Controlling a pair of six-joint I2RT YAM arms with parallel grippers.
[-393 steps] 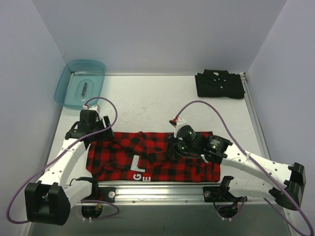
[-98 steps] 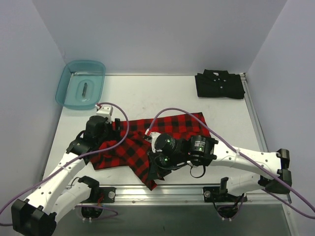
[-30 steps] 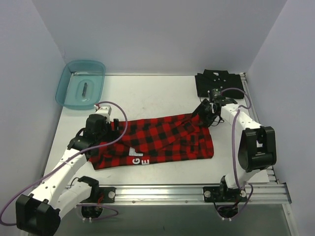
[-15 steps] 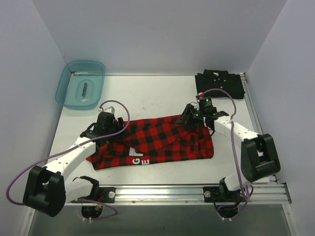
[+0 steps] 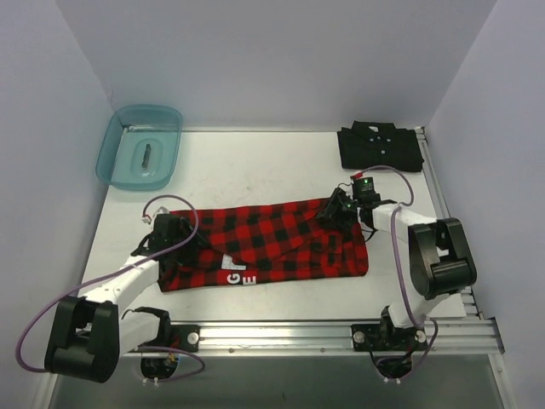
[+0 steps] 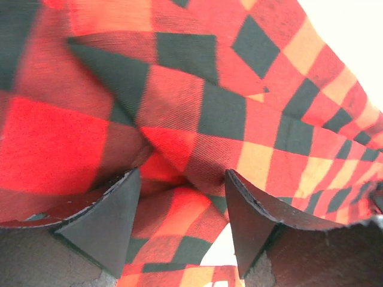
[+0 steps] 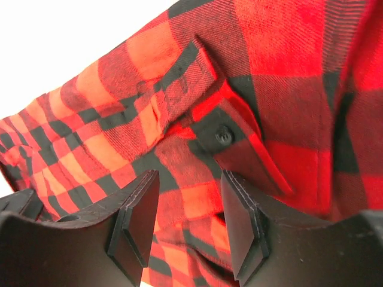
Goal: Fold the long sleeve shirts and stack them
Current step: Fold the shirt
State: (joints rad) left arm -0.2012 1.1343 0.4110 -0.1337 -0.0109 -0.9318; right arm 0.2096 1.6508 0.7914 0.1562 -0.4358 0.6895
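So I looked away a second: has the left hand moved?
Yes. The left hand came down a little at the plaid shirt's left end, with hardly any sideways movement.

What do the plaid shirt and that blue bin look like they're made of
The plaid shirt looks like soft woven flannel: matte, visible twill weave, creases easily. The blue bin appears to be translucent glossy plastic, since the table shows through its walls.

Plaid shirt (image 5: 264,243) lies centre-front, black shirt (image 5: 380,147) far right.
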